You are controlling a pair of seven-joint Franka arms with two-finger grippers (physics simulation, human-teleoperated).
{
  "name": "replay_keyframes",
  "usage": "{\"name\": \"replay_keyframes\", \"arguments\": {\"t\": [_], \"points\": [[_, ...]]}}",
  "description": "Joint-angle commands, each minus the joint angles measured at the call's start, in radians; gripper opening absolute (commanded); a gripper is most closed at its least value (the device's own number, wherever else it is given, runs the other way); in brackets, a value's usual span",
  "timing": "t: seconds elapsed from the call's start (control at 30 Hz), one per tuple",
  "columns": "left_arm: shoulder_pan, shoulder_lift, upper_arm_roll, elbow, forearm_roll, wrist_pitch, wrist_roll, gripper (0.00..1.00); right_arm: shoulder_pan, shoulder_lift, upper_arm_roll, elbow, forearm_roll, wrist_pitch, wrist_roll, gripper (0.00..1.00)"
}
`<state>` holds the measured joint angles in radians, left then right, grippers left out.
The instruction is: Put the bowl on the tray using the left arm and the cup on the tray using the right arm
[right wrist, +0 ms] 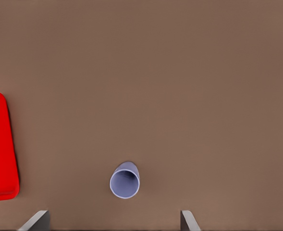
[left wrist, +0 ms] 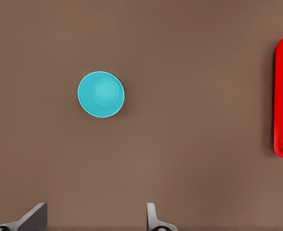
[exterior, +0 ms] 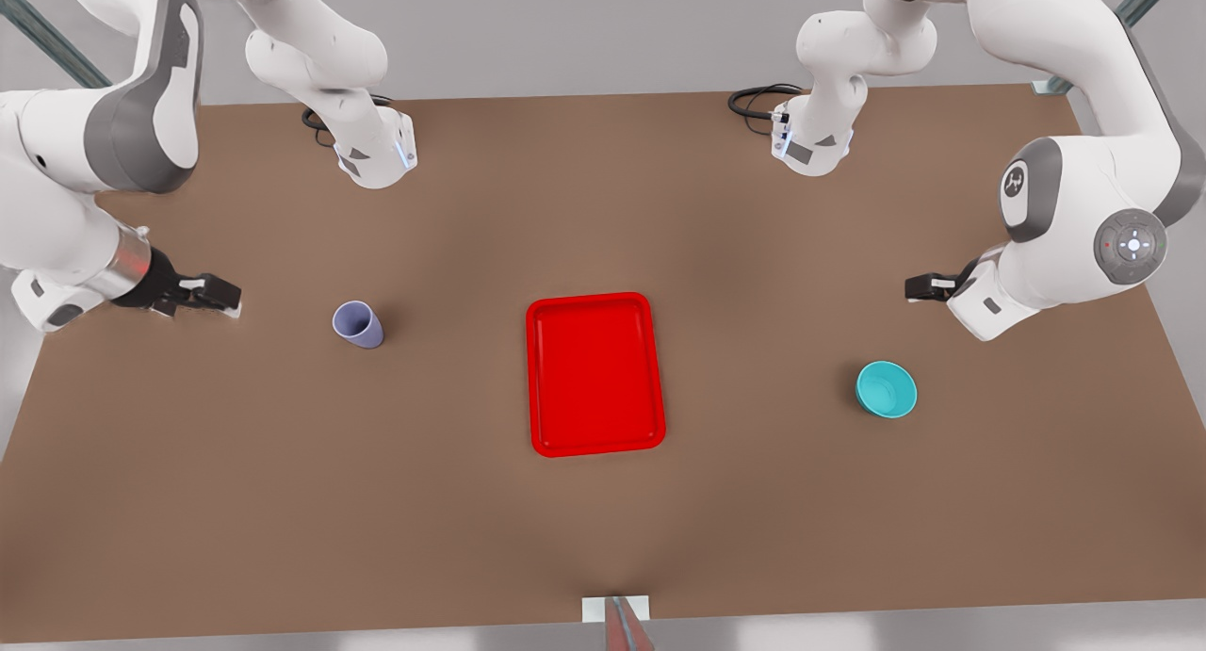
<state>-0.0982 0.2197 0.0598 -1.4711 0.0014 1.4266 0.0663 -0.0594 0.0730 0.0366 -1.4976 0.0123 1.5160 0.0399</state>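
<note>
Both grippers hang spread and empty: left gripper [exterior: 919,287] beyond the bowl [exterior: 887,389], right gripper [exterior: 221,295] beside the cup [exterior: 358,324]; bowl and cup flank the tray [exterior: 595,376], well apart from it.

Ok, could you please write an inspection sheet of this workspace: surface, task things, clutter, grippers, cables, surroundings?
Surface: brown table, flat.
Tray: red tray at the middle, nothing on it.
Bowl: teal bowl upright on the table, toward the front view's right of the tray.
Cup: lavender cup upright on the table, toward the front view's left.
Clutter: nothing seen.
Grippers: left gripper open, near the bowl, apart from it; right gripper open, near the cup, apart from it.
Cables: black cables by both arm bases.
Surroundings: grey floor, metal struts at the far corners.
</note>
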Motion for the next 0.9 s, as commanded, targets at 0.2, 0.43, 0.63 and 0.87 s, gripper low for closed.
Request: {"name": "replay_keyframes", "arguments": {"t": [0.2, 0.43, 0.63, 0.87], "points": [[0.118, 0.326, 0.009, 0.000, -0.095, 0.371, 0.004, 1.00, -0.002, 0.005, -0.001, -0.006, -0.005, -0.019, 0.000, 1.00], [0.193, 0.431, 0.008, -0.084, -0.248, 0.485, 0.275, 1.00, 0.007, 0.018, 0.000, -0.006, 0.000, -0.017, -0.012, 1.00], [0.210, 0.455, 0.009, -0.095, -0.210, 0.502, 0.385, 1.00, 0.007, 0.018, 0.000, -0.006, 0.003, -0.013, -0.011, 1.00], [0.218, 0.503, 0.008, -0.098, -0.207, 0.549, 0.385, 1.00, 0.007, 0.018, 0.000, -0.009, 0.003, -0.010, -0.011, 1.00]]}}
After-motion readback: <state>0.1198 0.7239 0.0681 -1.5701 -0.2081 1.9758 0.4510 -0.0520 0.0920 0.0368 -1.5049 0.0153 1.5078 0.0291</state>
